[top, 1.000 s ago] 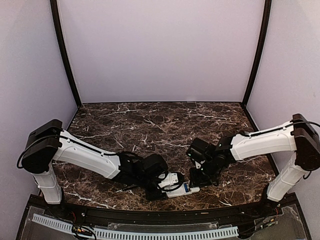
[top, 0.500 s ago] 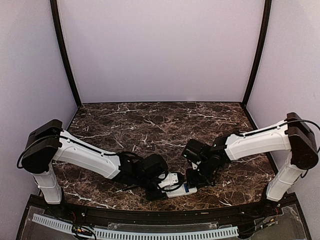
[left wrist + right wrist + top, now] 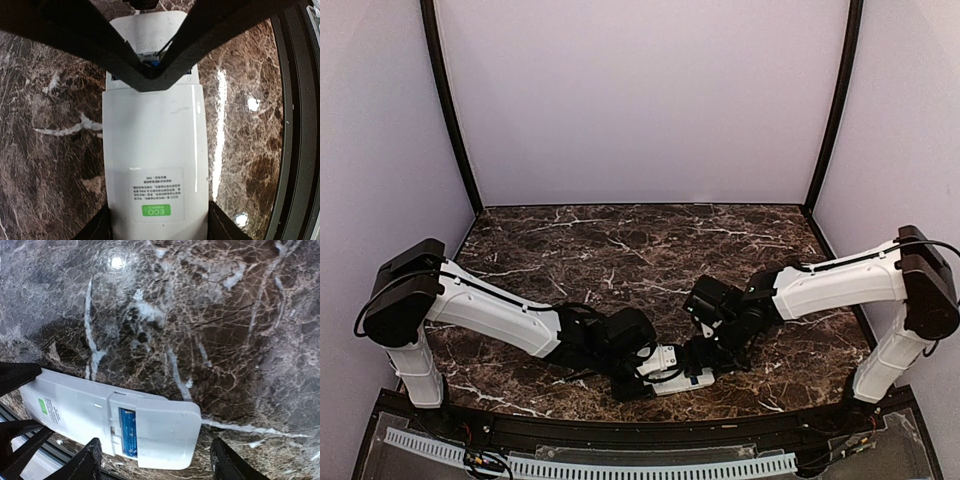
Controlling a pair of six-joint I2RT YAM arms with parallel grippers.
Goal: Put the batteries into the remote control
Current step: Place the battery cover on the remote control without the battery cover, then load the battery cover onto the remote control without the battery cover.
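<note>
Remote control (image 3: 155,150) lies back-up on tabletop (image 3: 200,315), left jaws clamped across its label end, right jaws apart above its bay end, one battery (image 3: 128,432) showing. Light, rigid, slick plastic, I judge; grip long edges.

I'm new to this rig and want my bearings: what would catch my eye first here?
The white remote control lies back up on the dark marble table near its front edge, its green label showing, gripped at the sides by the left gripper. A blue battery shows through a gap in its back, with the right gripper open above it.
</note>
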